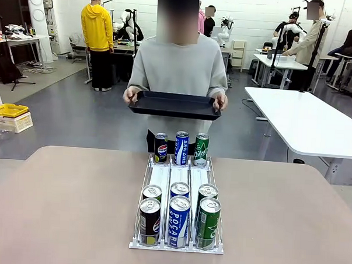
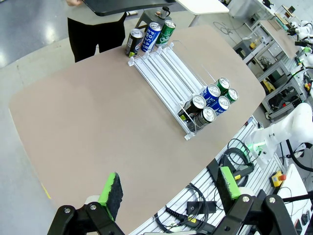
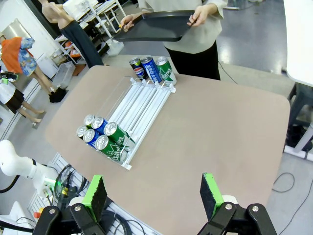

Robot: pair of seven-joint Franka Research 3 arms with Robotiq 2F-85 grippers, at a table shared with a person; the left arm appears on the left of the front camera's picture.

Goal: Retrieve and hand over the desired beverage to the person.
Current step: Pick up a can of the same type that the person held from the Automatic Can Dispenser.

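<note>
A white three-lane rack (image 1: 180, 178) lies along the middle of the brown table (image 1: 73, 203). At its near end stand two rows of beverage cans: black (image 1: 149, 221), blue (image 1: 178, 221) and green (image 1: 208, 222) in front. One black (image 1: 160, 148), one blue (image 1: 181, 147) and one green can (image 1: 201, 149) stand at the far end. Nothing marks which beverage is desired. The person (image 1: 179, 65) stands behind the table, both hands on a black tray (image 1: 174, 104). My left gripper (image 2: 169, 185) hangs open high over the table's near edge. My right gripper (image 3: 152, 195) is open too, equally high.
A white table (image 1: 305, 120) stands at the right behind the person, and a yellow crate (image 1: 9, 110) sits on the floor at the left. Cables (image 2: 195, 205) run along my side of the table. Other people work far back in the room.
</note>
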